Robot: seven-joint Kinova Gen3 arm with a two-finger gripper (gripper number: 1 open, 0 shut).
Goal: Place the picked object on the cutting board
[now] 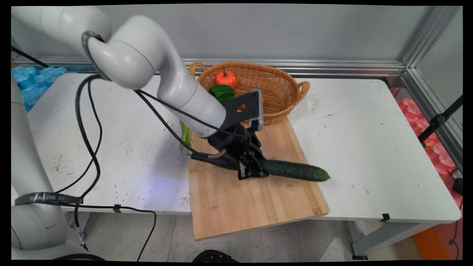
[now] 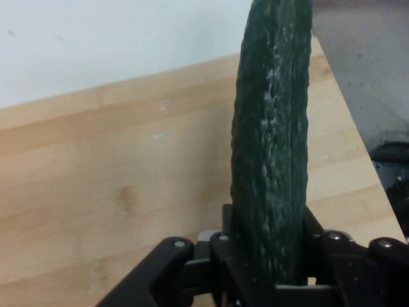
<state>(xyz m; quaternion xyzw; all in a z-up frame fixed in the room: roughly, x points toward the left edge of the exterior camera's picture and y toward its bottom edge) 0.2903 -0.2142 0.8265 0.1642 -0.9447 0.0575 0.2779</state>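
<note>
The gripper (image 1: 252,170) clamps a cucumber (image 1: 295,170) over a cutting board (image 1: 255,207), with a basket (image 1: 284,96) of vegetables behind.

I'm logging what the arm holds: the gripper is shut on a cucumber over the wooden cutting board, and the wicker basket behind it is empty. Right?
Not quite. The gripper is shut on the cucumber over the cutting board, but the wicker basket is not empty: the main view shows an orange pumpkin and a green pepper in it.
</note>
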